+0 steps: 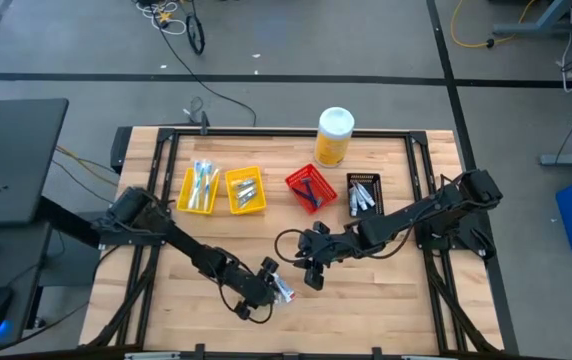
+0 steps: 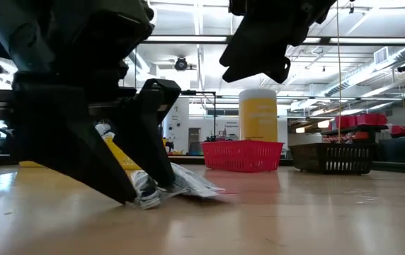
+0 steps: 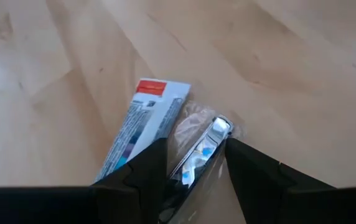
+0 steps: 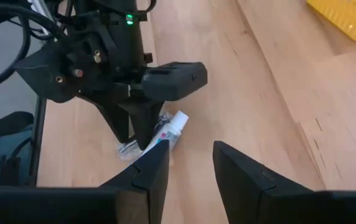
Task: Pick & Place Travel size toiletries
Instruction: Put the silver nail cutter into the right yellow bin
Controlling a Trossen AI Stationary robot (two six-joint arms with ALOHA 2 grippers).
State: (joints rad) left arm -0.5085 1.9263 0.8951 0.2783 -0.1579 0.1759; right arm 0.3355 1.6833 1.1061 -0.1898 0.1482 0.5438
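At 6 o'clock of desk (image 1: 386, 300), left pincer (image 3: 193, 163) straddling clear-wrapped packet (image 3: 198, 148) beside toothpaste tube (image 3: 142, 122), fingers narrow, touching wrap, readying pickup. Right pincer (image 4: 190, 163) hovering near, narrowly open, empty.

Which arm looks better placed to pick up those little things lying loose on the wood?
The left. Its claw is down at the table with a clear-wrapped item between its fingers and a toothpaste tube beside it. The right claw hangs open above the table, a little way off.
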